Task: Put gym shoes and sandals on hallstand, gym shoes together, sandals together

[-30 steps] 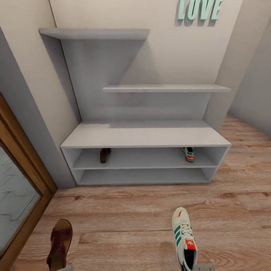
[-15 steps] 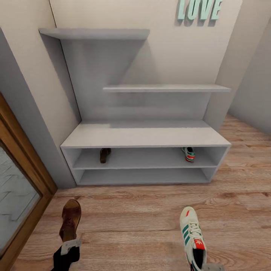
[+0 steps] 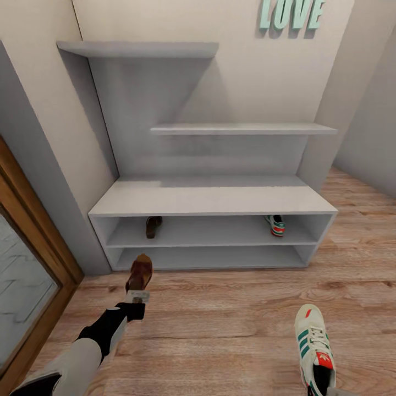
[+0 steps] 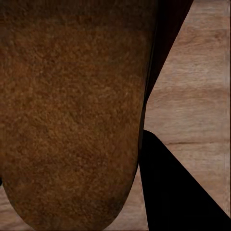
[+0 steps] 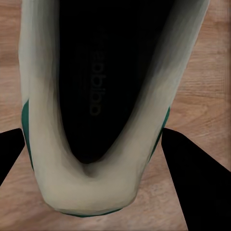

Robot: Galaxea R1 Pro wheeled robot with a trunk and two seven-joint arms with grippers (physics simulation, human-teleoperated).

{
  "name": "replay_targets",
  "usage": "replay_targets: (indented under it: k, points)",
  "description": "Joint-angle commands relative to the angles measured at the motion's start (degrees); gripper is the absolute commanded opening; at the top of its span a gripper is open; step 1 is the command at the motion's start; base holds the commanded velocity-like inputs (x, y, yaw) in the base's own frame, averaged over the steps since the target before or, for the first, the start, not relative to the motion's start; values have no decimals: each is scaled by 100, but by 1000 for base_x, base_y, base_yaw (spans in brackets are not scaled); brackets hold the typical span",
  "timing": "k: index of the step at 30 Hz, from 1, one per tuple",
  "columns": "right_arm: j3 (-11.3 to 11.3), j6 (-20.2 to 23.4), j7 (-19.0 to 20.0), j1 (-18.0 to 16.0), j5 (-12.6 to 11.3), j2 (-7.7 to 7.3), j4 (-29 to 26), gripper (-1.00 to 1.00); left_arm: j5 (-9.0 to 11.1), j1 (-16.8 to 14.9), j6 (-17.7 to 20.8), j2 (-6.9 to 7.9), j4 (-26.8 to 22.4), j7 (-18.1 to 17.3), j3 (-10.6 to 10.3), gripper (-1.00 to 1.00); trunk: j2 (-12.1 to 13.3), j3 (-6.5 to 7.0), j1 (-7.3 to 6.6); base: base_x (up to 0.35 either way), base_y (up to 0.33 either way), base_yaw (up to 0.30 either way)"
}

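In the head view the hallstand (image 3: 212, 199) stands against the wall at 12 o'clock, a pale grey unit with a wide counter top, two low open shelves beneath and two staggered floating shelves above, with mint "LOVE" letters (image 3: 291, 14) on the wall toward 1 o'clock. On its upper low shelf one brown sandal (image 3: 153, 226) lies near the left end and one gym shoe (image 3: 275, 224) near the right end, well apart from each other. The left arm reaches in from 7 o'clock, and the left tool (image 3: 137, 296) is closed on the heel end of the second sandal (image 3: 139, 273), which is carried above the corridor floor (image 3: 220, 324) with its toe pointing toward the lower shelf opening, just in front of the unit's left half. In the left wrist view that sandal's brown footbed (image 4: 72, 110) fills most of the frame, with a dark finger (image 4: 178, 192) beside it and wood planks behind. At 5 o'clock in the head view the second gym shoe (image 3: 315, 349), white with green stripes and a red-orange tongue patch, points toward 12 o'clock; the right tool (image 3: 336, 392) shows just at the frame edge by its heel. In the right wrist view the shoe's dark opening and pale heel rim (image 5: 91, 190) sit between two dark fingers (image 5: 199, 180), which close on the shoe's heel.
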Motion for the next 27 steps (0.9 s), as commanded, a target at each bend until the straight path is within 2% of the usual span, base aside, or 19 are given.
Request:
replay_targets:
  k: [1, 4, 11, 17, 27]
  points:
    - [-28, -12, -26, -5, 60, -6, 7, -100, -93, -77, 159, -8, -14, -86, 44, -100, -2, -6, -1, 0, 0, 0]
    - [-47, -11, -25, -3, 51, -24, 7, -100, -91, -419, 677, -16, -9, -279, 16, -100, -2, -6, -1, 0, 0, 0]
    - [-50, -16, -24, -2, 42, -7, 14, -100, -93, -981, 1467, -25, -11, -411, 4, -100, -2, -6, -1, 0, 0, 0]
    - [-41, -19, -24, -2, 49, 20, 15, -100, -109, -1001, 1529, 27, -24, -415, -28, -100, -2, -6, -1, 32, -9, 0]
    - [-39, -19, -24, -4, 51, 36, 15, -100, -101, -987, 1497, 6, -24, -426, -9, -100, -2, -6, -1, 270, -149, 0]
